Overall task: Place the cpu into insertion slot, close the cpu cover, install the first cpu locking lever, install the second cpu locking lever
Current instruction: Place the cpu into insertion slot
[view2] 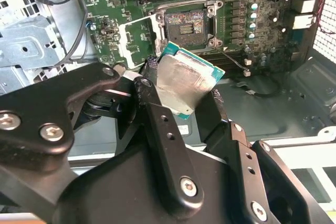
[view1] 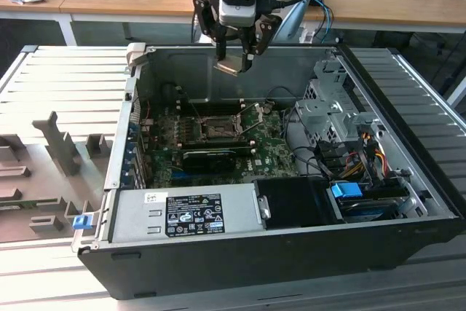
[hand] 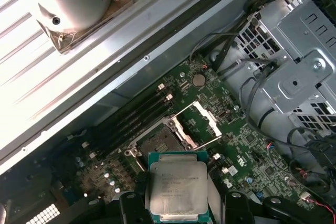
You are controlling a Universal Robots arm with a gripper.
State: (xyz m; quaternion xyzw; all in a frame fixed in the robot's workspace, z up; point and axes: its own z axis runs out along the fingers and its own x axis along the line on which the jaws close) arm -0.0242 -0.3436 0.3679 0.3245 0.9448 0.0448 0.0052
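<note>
My gripper (view1: 234,57) hangs above the open computer case, near its back wall, shut on the cpu (view1: 231,68). In both wrist views the cpu (view2: 187,81) (hand: 177,187) is a silvery square on a green base, clamped at two opposite edges between the black fingers (view2: 153,109) (hand: 236,205). It is tilted and well above the board. The insertion slot (view1: 218,129) (view2: 185,24) (hand: 161,140) lies open and bare on the green motherboard. The cpu cover (view2: 137,39) (hand: 203,121) is flipped up beside the slot. Thin locking levers (view1: 251,113) stand raised next to it.
A long black card (view1: 215,156) sits just in front of the slot. A grey power supply (view1: 186,213) fills the case's front. A metal drive cage (view1: 328,107) and loose cables (view1: 357,158) are on the exterior view's right. The case walls (view1: 120,143) ring the board.
</note>
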